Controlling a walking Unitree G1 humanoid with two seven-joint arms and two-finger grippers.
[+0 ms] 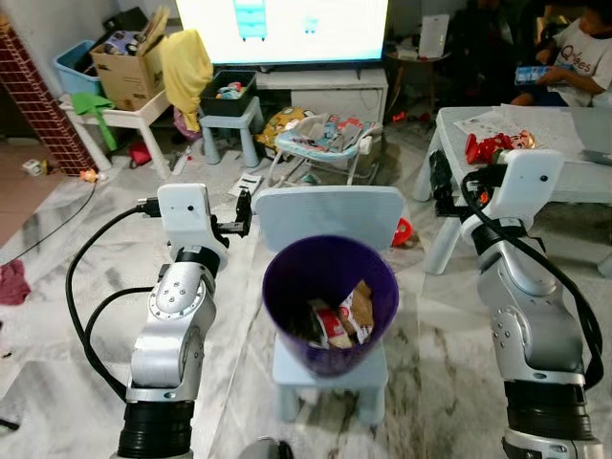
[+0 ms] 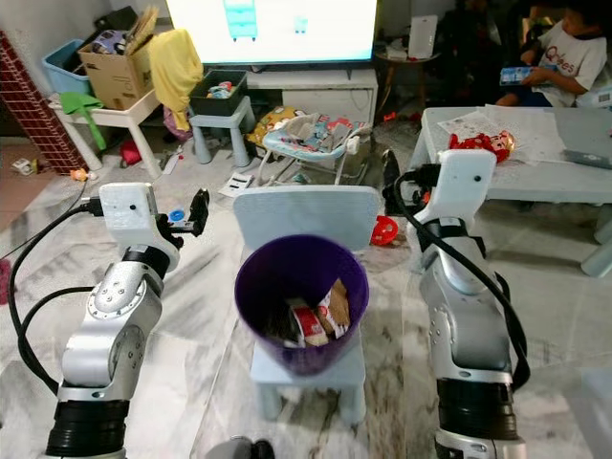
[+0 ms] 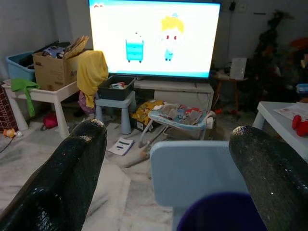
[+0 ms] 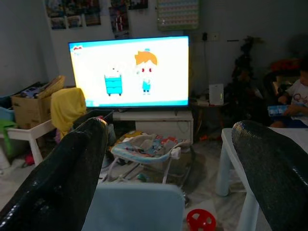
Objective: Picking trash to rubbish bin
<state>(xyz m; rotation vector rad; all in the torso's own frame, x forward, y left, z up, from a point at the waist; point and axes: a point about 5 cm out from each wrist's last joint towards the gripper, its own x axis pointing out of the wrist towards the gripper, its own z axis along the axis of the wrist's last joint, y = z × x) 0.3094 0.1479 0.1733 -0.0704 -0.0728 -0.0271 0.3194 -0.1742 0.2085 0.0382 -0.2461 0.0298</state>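
A purple rubbish bin [image 1: 330, 287] stands on a small pale blue chair [image 1: 330, 215] straight ahead of me. Crumpled wrappers [image 1: 344, 320] lie at its bottom. My left gripper [image 1: 243, 214] is raised just left of the chair's backrest, open and empty; in the left wrist view its fingers [image 3: 72, 173] spread wide over the chair and the bin's rim. My right gripper [image 1: 440, 186] hangs to the right of the chair, beside the white table [image 1: 574, 177], also open with nothing in it. A red toy figure lies on that table.
A person [image 1: 574, 57] sits behind the table at the far right. A lit TV [image 1: 282, 29] fills the back wall, with a baby bouncer [image 1: 320, 139] below it. At the left stand a cardboard box [image 1: 129, 62] and a small stool [image 1: 229, 120]. A red toy [image 1: 403, 232] lies on the floor.
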